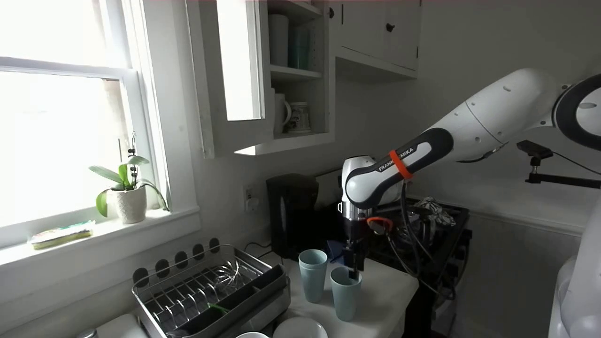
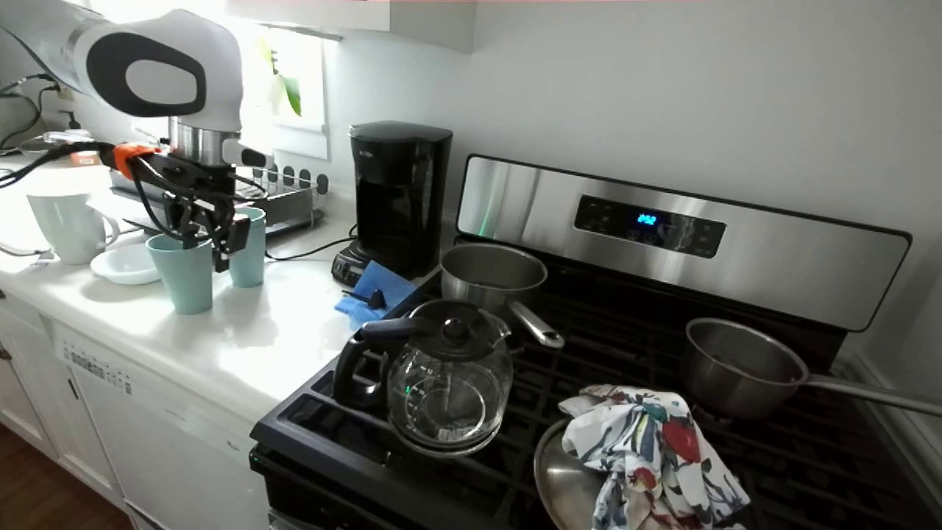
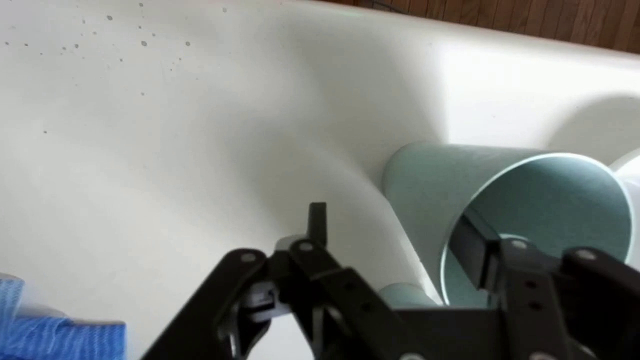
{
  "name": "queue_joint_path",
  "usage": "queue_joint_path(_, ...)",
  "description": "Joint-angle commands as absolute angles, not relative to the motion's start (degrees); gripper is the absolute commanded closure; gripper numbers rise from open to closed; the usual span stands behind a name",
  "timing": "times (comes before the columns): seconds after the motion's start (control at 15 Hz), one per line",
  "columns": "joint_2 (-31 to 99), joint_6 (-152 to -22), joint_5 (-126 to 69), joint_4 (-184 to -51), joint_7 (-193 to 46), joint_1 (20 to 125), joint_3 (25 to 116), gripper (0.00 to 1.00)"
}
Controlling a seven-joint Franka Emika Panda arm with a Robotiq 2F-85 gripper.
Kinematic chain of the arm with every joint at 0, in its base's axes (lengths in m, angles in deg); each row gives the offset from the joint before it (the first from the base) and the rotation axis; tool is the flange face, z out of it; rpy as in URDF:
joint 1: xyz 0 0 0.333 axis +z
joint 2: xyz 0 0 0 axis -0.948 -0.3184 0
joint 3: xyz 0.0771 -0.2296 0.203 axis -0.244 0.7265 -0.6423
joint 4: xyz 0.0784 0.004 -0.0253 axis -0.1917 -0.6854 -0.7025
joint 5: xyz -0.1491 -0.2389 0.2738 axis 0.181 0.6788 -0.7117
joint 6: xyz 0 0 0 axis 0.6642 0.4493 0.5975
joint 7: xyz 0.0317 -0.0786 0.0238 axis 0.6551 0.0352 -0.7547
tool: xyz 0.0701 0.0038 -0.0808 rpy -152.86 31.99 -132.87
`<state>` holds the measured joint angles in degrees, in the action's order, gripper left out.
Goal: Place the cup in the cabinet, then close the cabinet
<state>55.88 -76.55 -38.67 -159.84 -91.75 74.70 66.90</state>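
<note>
Astride one cup's (image 2: 185, 281) wall, one empty hand (image 3: 396, 234), jaws parted, two stovetop saucepans (image 2: 736, 384)

I'm seeing the pale blue cup (image 1: 346, 301) standing upright on the tabletop (image 1: 387, 285) in both exterior views. Its smooth sides are narrowing toward the base, and in my wrist view I'm looking down into its round mouth. In an exterior view, the white cabinet (image 1: 329, 94) is hanging above tabletop height, its glass-paned, white-framed door (image 1: 244, 129) standing open and its inner shelves (image 1: 296, 72) showing.
</note>
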Motion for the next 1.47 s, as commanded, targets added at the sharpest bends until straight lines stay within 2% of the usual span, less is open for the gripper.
queue_joint_path(0.0, 55.03, -76.57, -39.51, -159.41, -94.31, 74.26, 66.79, 0.67)
queue_joint_path(0.33, 56.02, -75.97, -39.69, -159.35, -96.26, 73.58, 67.5, 0.99)
queue_joint_path(0.67, 57.4, -75.08, -39.69, -158.57, -98.28, 72.56, 68.52, 1.0)
queue_joint_path(1.0, 66.78, -68.97, -31.93, -158.21, -99.99, 71.28, 69.26, 0.99)
queue_joint_path(1.4, 76.1, -58.09, -26.0, -149.01, -102.28, 71.35, 70.78, 0.99)
